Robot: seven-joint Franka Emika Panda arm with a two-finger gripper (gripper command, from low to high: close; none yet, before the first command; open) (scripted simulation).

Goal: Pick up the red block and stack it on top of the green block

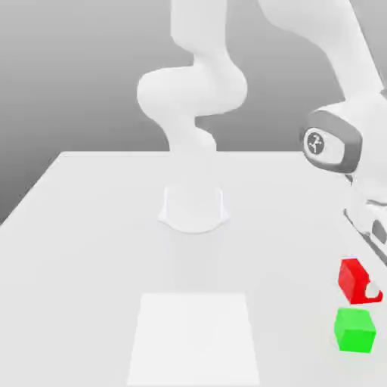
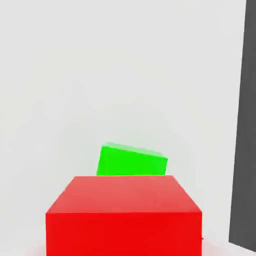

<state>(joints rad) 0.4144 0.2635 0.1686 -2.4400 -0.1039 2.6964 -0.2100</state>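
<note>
The claw [image 1: 364, 287] is clamped on the red block [image 1: 354, 281]. One pale fingertip [image 1: 373, 289] is on the side of the block, toward the exterior view's right. The other one is likely pressing on the far side, so the block is pinched in the middle and should not slip out. In the hand view the red block sits big and straight, with its flat top showing. That is a good way to hold it, because its flat bottom can then land flat.

The green block [image 1: 354, 330] sits on the counter [image 1: 83, 280], near the red one, over at the exterior view's right. It has nothing on top, so its flat top is free to be the floor for the red block. The red block looks much bigger than the green one in the hand view, so it is probably up off the counter. How high it is, I cannot tell.

The green block is turned a little next to the red one. The claw may need to twist a bit so the sides match. The job now seems to be lifting the red block high enough, then moving it over the green one. If it goes across too low, it could bump the green block and push it away.
</note>
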